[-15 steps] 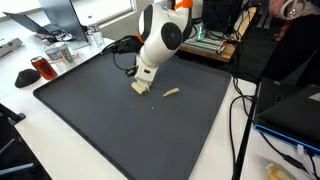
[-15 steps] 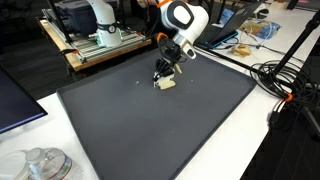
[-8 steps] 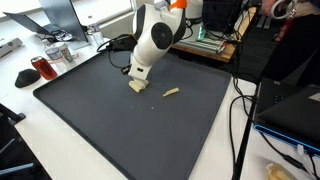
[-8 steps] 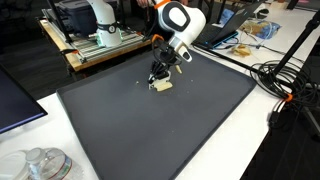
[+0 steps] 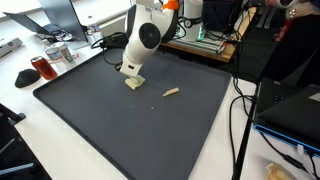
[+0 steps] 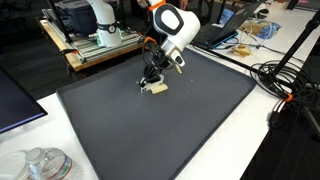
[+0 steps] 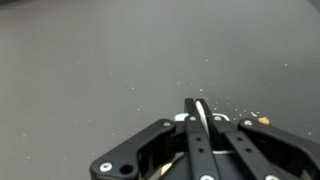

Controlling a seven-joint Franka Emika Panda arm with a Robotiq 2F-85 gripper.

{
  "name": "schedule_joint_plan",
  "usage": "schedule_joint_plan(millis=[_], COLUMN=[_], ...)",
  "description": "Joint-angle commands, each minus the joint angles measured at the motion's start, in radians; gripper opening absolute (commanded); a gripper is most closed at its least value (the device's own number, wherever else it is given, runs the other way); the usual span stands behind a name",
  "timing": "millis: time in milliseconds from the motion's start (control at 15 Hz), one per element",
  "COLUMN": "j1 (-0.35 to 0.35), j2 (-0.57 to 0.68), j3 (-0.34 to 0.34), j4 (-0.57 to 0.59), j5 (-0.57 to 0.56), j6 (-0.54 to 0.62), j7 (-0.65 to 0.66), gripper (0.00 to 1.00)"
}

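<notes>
- Plainly, the gripper (image 5: pixel 132 78) stands low over the dark grey mat (image 5: pixel 110 135), toward its far side, nose down at a beige chunk (image 5: pixel 134 84).
- Fingers: closed together, with a thin pale piece between the tips in the wrist view (image 7: pixel 198 103). The tips grip this piece, which meets the chunk in both exterior views.
- Chunk: lies flat on the mat, small and blocky, just under the gripper (image 6: pixel 152 84) and poking out at about 4 o'clock from the fingertips (image 6: pixel 158 90).
- Tan sliver (image 5: pixel 171 92): loose on the mat at about 4 o'clock from the chunk, near it but apart.
- Pale crumbs (image 7: pixel 262 120): scattered on the mat beside the fingers.
- Handling, as a judgement: the chunk looks very light and dry. The crumbs suggest it is brittle, so a hard squeeze would likely break it.
- It would probably skid on the mat if pushed from one side.
- Best hold, as a judgement: across its two narrow sides, low near the mat, with light pressure and never on a corner.
</notes>
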Motion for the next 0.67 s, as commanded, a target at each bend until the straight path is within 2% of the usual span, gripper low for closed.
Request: schedule_joint_plan(millis=[0,600], j1=[-0.038,-0.066], j2=[0.018,-0.202], j3=[-0.009,0.017], j4=[-0.031,-0.121], j5=[-0.034,0.010], j6=[0.052,0.049], j7=[0.014,-0.062], gripper=[0.01,0.01])
